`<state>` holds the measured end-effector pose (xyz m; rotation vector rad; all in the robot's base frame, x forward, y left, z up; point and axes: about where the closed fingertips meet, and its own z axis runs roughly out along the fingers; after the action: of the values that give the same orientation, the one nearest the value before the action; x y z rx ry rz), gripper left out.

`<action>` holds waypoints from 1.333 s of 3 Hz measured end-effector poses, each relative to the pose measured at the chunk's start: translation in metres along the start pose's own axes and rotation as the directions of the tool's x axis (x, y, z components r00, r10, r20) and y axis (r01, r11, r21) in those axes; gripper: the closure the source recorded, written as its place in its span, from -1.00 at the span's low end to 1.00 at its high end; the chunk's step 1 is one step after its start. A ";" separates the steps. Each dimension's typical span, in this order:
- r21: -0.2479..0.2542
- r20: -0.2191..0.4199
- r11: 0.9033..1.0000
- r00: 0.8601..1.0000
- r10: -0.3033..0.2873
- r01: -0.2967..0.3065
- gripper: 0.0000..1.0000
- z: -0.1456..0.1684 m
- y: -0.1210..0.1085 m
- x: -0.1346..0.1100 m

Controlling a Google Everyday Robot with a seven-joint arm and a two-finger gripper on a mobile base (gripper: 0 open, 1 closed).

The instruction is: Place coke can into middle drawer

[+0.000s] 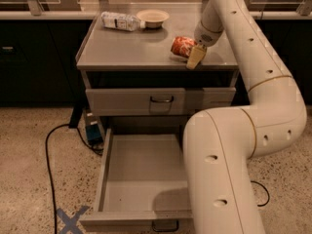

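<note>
The coke can (181, 47) is red with whitish markings and lies tilted on its side on the right part of the grey cabinet top (131, 48). My gripper (194, 57) reaches down from the white arm and sits right against the can's right side, near the top's front edge. The middle drawer (139, 177) is pulled out wide below, a shallow grey tray with nothing in it. My arm's large white link (219, 169) covers the drawer's right part.
A clear plastic water bottle (119, 21) lies and a tan bowl (152, 17) stands at the back of the cabinet top. The handled drawer (161, 100) above is closed. A black cable (48, 155), a blue box (92, 131) and a blue tape cross (70, 219) are on the floor at left.
</note>
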<state>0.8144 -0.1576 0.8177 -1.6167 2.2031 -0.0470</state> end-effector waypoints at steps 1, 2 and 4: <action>0.000 0.001 1.000 1.000 0.000 0.000 0.77 -0.002 0.000 -0.001; 0.045 0.141 0.999 0.990 0.018 -0.025 1.00 -0.047 -0.007 -0.014; -0.024 0.362 0.995 0.927 0.094 -0.092 1.00 -0.109 0.016 -0.024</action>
<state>0.7692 -0.1526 0.9209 -1.3896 1.9873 0.2662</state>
